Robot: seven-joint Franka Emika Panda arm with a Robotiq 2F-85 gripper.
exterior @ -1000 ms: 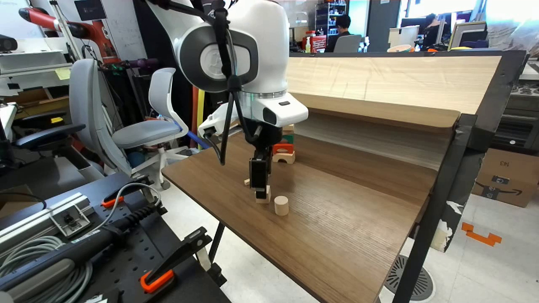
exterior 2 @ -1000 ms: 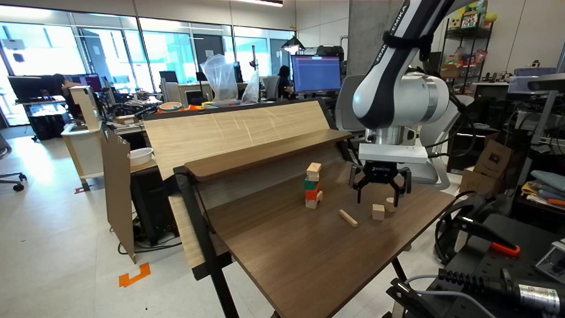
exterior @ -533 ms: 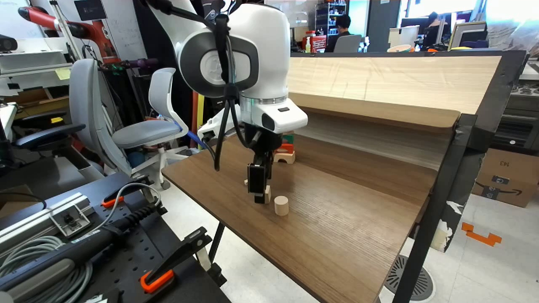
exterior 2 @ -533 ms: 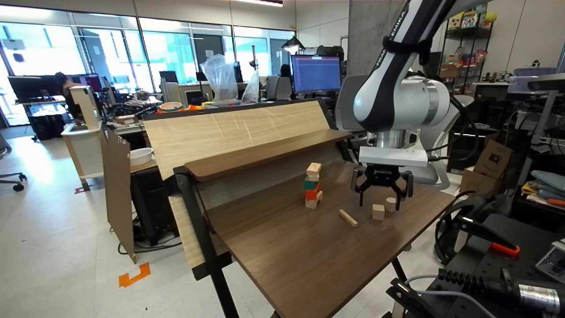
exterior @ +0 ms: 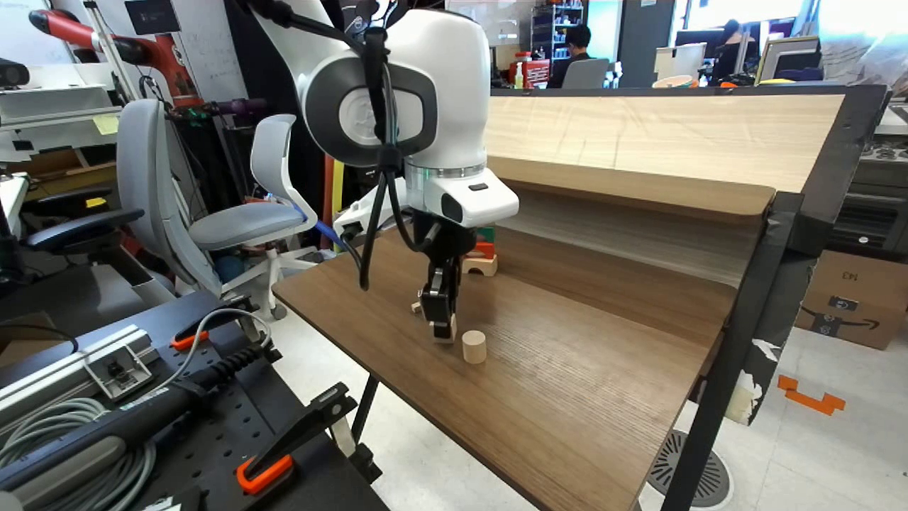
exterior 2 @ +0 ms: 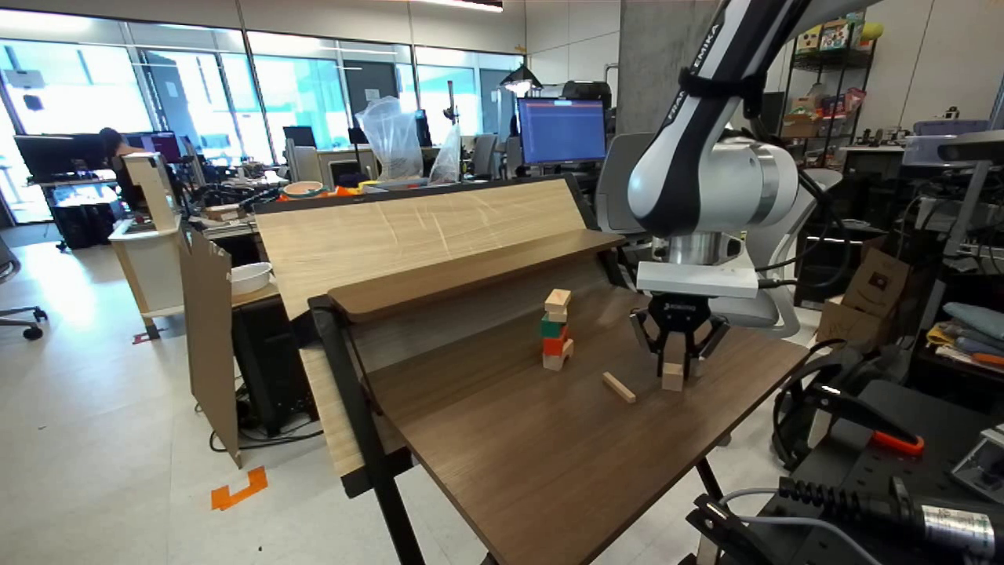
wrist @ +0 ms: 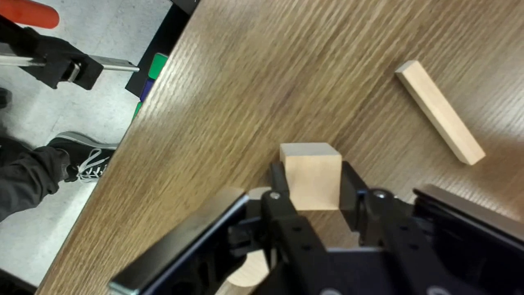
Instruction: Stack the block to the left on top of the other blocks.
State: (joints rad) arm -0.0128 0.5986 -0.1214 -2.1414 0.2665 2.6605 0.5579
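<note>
The block to the left, a small pale wooden cube, sits on the table with my gripper shut on it, one black finger pressed against each side. In an exterior view the cube shows just beneath the fingertips; in an exterior view the gripper covers most of it. The other blocks stand as a narrow upright stack: pale pieces on top, then green, red-orange, and a pale arch at the bottom. Behind the arm, the lower stack shows as a green block, a red-orange block and a pale arch.
A pale round cylinder stands close beside the cube, partly behind a finger in the wrist view. A thin pale stick lies on the table between cube and stack. A raised shelf overhangs the table's back.
The gripper has come down slightly, and its widely spread fingers have closed onto the cube from both sides. The cube, cylinder, stick and stack stand where they were.
</note>
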